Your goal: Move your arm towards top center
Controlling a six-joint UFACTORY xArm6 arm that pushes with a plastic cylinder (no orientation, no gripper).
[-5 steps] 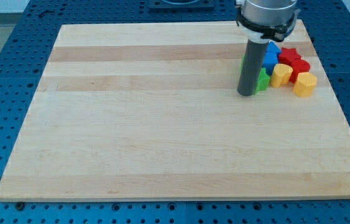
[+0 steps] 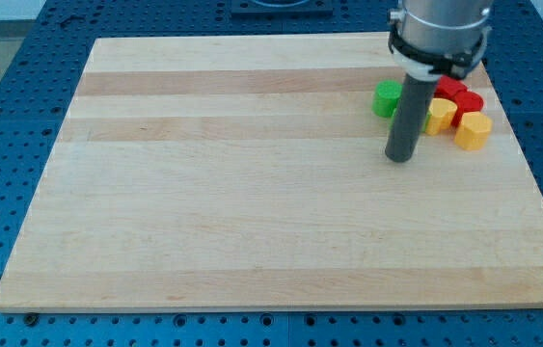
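Tip (image 2: 401, 159) down on desk (image 2: 252, 212), below green block (image 2: 385, 98), left of yellow (image 2: 474, 129) and red blocks (image 2: 467, 102); no end effector; nothing held.

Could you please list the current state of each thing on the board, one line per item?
My tip: down at the board, just below the block cluster, touching no block that I can see.
Green block: flat on the board, left of the rod.
Yellow blocks: resting at the cluster's lower right.
Red blocks: behind the yellow ones, partly hidden.
Wooden board: lying flat.
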